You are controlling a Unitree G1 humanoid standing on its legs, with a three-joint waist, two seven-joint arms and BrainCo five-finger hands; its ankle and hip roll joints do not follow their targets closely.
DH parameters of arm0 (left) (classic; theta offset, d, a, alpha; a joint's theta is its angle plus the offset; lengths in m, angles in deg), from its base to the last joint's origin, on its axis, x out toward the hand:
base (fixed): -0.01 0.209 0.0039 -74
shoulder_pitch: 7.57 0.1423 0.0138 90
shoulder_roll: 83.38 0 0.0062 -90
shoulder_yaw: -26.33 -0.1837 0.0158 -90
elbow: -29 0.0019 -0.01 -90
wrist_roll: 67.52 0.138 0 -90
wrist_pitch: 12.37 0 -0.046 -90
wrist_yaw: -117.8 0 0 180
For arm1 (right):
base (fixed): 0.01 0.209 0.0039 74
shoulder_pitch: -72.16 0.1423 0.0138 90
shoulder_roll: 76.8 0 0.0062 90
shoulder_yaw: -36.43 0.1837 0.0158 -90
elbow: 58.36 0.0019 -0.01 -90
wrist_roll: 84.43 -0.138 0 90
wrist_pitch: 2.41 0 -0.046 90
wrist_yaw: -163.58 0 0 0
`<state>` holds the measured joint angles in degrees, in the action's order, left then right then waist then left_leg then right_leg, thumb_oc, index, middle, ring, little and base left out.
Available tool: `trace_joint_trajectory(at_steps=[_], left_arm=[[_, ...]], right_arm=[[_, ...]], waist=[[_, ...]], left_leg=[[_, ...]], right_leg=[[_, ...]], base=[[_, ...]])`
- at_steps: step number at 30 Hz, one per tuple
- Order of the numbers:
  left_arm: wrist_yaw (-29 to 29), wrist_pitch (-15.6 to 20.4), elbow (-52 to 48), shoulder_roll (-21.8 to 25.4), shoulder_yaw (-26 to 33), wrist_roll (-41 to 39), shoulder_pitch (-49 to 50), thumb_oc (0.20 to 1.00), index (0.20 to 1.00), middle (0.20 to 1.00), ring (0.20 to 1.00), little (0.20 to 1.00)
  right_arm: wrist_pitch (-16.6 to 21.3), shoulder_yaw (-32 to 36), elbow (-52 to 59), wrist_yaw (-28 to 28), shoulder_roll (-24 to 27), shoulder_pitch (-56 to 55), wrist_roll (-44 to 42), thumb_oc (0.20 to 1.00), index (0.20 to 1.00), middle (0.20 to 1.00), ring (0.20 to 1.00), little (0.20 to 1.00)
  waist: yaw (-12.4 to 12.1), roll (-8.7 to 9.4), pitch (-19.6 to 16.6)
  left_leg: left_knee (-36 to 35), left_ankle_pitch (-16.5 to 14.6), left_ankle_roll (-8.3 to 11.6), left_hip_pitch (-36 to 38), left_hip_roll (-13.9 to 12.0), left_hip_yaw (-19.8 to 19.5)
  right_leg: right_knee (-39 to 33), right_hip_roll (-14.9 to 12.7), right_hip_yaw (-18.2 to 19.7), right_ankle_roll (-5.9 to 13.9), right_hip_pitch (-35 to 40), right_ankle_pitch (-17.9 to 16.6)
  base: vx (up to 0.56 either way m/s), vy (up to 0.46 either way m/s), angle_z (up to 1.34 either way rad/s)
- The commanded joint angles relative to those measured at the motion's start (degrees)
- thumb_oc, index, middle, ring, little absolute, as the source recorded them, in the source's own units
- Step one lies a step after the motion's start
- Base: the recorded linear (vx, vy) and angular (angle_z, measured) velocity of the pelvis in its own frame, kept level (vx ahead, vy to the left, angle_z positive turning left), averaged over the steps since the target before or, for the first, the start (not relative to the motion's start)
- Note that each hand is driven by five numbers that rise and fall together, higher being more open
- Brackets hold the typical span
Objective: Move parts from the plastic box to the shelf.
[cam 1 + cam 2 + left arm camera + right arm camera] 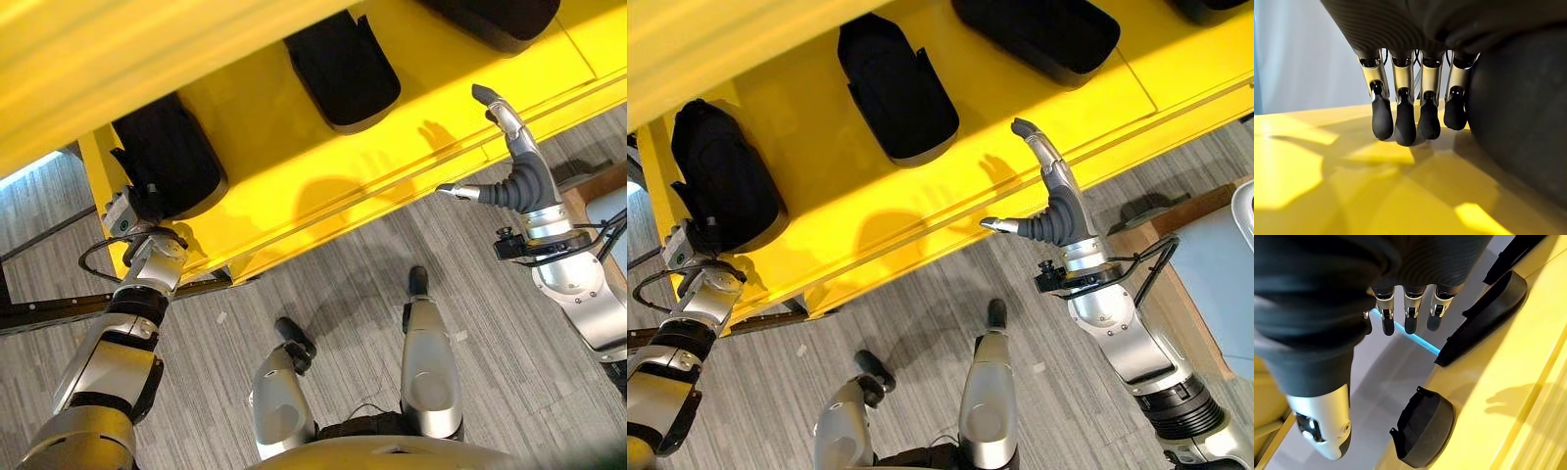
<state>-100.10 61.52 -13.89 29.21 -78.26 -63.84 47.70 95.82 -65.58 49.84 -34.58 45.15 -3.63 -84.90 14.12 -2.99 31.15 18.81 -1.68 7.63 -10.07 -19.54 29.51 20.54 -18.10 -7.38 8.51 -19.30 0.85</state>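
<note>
Four black moulded parts lie on the yellow shelf point(323, 186): one at the left point(167, 152), one in the middle point(343, 69) and two at the right point(500, 20). My left hand point(137, 208) reaches onto the shelf beside the left part. In the left wrist view its fingers point(1405, 122) hang straight, tips on the yellow surface, with the black part point(1518, 122) close alongside. My right hand point(1058, 211) hovers open and empty before the shelf's front edge, fingers pointing up and thumb out sideways. Three parts point(1425, 433) point(1488, 313) show past its fingers point(1410, 318).
A wooden-edged stand point(1176, 264) with a pale blue-grey top point(1215, 284) sits at the right, a white rim point(1244, 211) at its far edge. A dark metal bar point(39, 313) runs along the grey floor at the left, under the shelf corner.
</note>
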Motion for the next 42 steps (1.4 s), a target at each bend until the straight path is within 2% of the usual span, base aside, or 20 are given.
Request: trace_joint_trajectory(at_steps=[1,16,22,30,31,32,37,39,42], left_arm=[[-1.0,1.5,1.9,2.3,1.0,1.6,0.6,0.2,0.2,0.2,0.2,0.2],[0.4,1.3,4.2,4.9,0.2,1.7,-2.7,0.2,0.2,0.2,0.2,0.2],[-0.6,1.1,5.2,3.7,1.6,-2.0,-0.9,0.2,0.2,0.2,0.2,0.2],[-0.6,0.1,5.8,3.3,1.9,-0.7,-0.7,0.2,0.2,0.2,0.2,0.2],[-1.3,0.6,6.6,3.3,1.6,-0.7,-0.8,0.909,0.909,0.909,0.909,0.909],[-1.8,0.9,6.6,3.3,2.1,-1.2,-0.6,1.0,1.0,1.0,1.0,1.0],[-2.9,1.2,6.7,3.9,2.6,-0.7,-1.2,1.0,1.0,1.0,1.0,1.0],[-6.3,0.9,5.8,3.7,3.4,-2.5,-1.0,1.0,1.0,1.0,1.0,1.0],[-8.5,2.0,5.4,3.7,4.1,-0.9,-1.3,1.0,1.0,1.0,1.0,1.0]], right_arm=[[2.0,1.9,1.6,-0.6,-0.3,2.4,0.1,1.0,1.0,1.0,1.0,1.0],[2.6,3.1,1.6,0.8,1.4,1.1,-0.1,1.0,1.0,1.0,1.0,1.0],[2.7,2.7,1.4,0.4,1.0,1.0,0.4,1.0,1.0,1.0,1.0,1.0],[1.6,2.4,1.8,0.3,-0.2,1.0,0.5,1.0,1.0,1.0,1.0,1.0],[1.1,2.2,1.8,0.2,0.0,1.1,0.9,1.0,1.0,1.0,1.0,1.0],[1.1,2.2,1.5,0.1,0.1,0.9,1.1,1.0,1.0,1.0,1.0,1.0],[1.4,2.2,1.2,-0.6,0.1,0.4,1.2,1.0,1.0,1.0,1.0,1.0],[2.5,2.5,1.0,-1.2,0.0,-0.6,1.8,1.0,1.0,1.0,1.0,1.0],[2.6,2.4,1.3,-2.4,-0.3,-0.9,2.7,1.0,1.0,1.0,1.0,1.0]], waist=[[1.2,1.99,-2.7],[3.1,2.31,-2.6],[2.9,2.25,-2.7],[2.5,2.88,-2.7],[2.7,2.91,-2.8],[2.7,2.83,-2.8],[2.8,3.02,-2.9],[2.9,3.15,-3.0],[2.9,3.28,-3.2]], left_leg=[[1.2,0.2,0.31,-4.8,-1.3,-3.7],[3.5,-0.1,0.65,-5.3,-2.8,-2.7],[4.2,-0.3,0.79,-5.3,-3.0,-3.1],[4.7,-0.5,0.78,-5.7,-3.5,-3.6],[4.7,-0.4,0.96,-5.5,-3.6,-3.7],[4.8,-0.4,1.01,-5.5,-3.7,-3.6],[4.8,-0.4,1.14,-5.3,-3.9,-3.5],[5.1,-0.2,1.21,-5.4,-4.3,-3.5],[5.4,-0.1,1.36,-5.5,-4.5,-3.7]], right_leg=[[5.6,-1.0,-0.5,0.21,3.0,9.6],[5.9,-0.9,0.9,0.08,2.8,9.4],[5.8,-0.9,1.0,0.03,3.4,9.5],[5.8,-0.6,0.9,0.16,3.4,9.4],[5.6,-0.5,1.0,0.1,3.8,9.3],[5.6,-0.6,1.1,0.1,3.8,9.3],[5.5,-0.5,1.2,0.12,3.9,9.3],[6.0,-0.4,1.2,-0.12,4.0,9.5],[6.2,-0.1,1.2,-0.28,4.1,9.8]], base=[[0.05,0.07,0.01],[0.01,0.012,-0.03],[0.01,0.004,0.0],[-0.01,-0.028,-0.01],[0.02,-0.042,-0.04],[0.02,-0.008,-0.04],[0.0,-0.001,-0.01],[0.01,-0.016,-0.01],[0.0,-0.01,-0.01]])
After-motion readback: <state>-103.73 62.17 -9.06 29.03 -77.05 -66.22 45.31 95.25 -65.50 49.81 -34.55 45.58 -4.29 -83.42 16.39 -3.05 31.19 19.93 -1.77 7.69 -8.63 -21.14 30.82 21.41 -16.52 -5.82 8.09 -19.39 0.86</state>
